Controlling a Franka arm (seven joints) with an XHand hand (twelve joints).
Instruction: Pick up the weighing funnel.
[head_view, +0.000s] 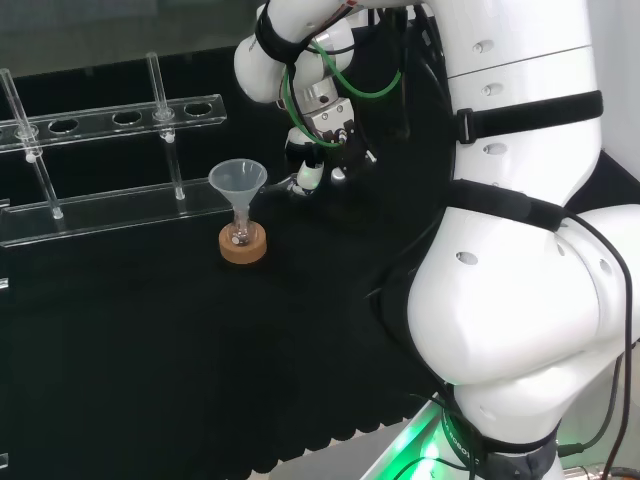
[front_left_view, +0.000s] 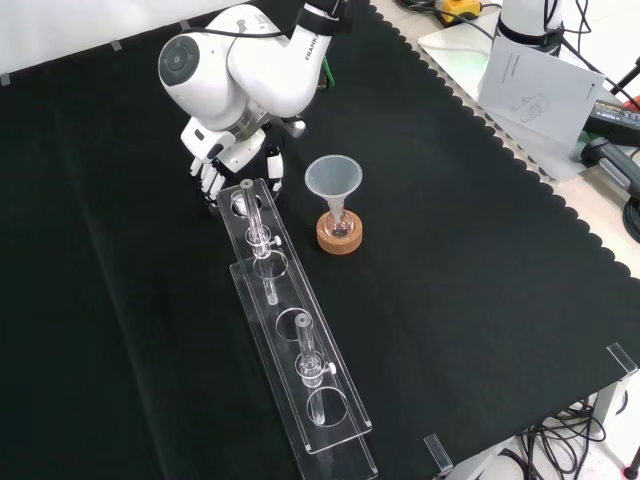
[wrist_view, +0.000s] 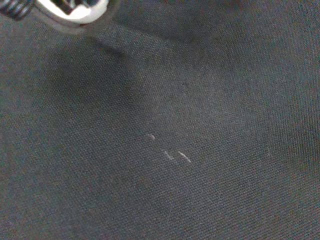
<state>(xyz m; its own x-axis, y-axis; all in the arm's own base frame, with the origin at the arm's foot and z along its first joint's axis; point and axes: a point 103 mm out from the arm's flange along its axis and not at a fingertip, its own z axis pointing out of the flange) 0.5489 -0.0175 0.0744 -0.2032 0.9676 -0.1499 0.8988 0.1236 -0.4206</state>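
Black cloth (front_left_view: 450, 300) covers the bench, its scalloped edge running along the right side of the front view. The white arm link (front_left_view: 240, 65) with its round grey cap reaches in from the top of that view, and the robot hand (front_left_view: 213, 165) hangs below it, low over the cloth. The robot hand is partly open and holds nothing.

A long clear rack (front_left_view: 283, 345) lies beside it. In the front view the rack runs from just below the robot hand down toward the lower edge, with round holes in its top plate and clear upright rods (front_left_view: 308, 345) standing in it. Its far end sits just beside the robot hand.

To the right of the rack in the same view, apart from it, stands the funnel (front_left_view: 333, 178), mouth up, with its stem in a small flask (front_left_view: 338, 222) on a cork ring (front_left_view: 340, 238). In the head view the funnel is just left of the robot hand, with the rack farther left.

The wrist view looks down on close cloth weave with a few pale flecks (wrist_view: 170, 155), and a blurred white part of the robot hand at the edge.

Beyond the cloth, at the upper right of the front view, a white sheet (front_left_view: 530, 85) bears a small drawing and lines of print too small to read. Dark cables (front_left_view: 610, 120) lie beside it. The arm link carries lettering along its side.
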